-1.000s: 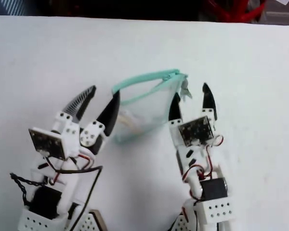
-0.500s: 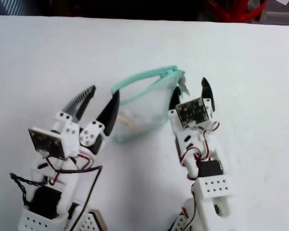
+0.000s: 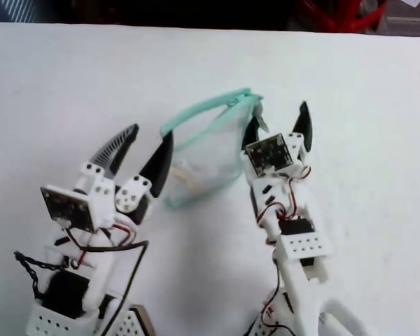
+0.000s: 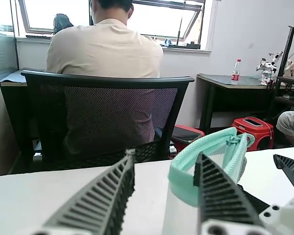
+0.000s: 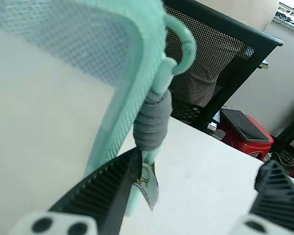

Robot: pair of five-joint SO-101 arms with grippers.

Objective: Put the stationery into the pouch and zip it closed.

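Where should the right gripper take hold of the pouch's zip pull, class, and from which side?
Probably the grey-wrapped zip pull itself. It dangles off the end of the teal zipper, at the corner of the pouch nearest the right gripper. It hangs free and narrow, so come in from that arm's side with the open fingers one on each side of it.

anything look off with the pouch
Nothing spilled or damaged. The pouch stands with its mouth gaping, unzipped; its zip pull is wrapped in what looks like grey tape, a small tag dangling beside the open right gripper.
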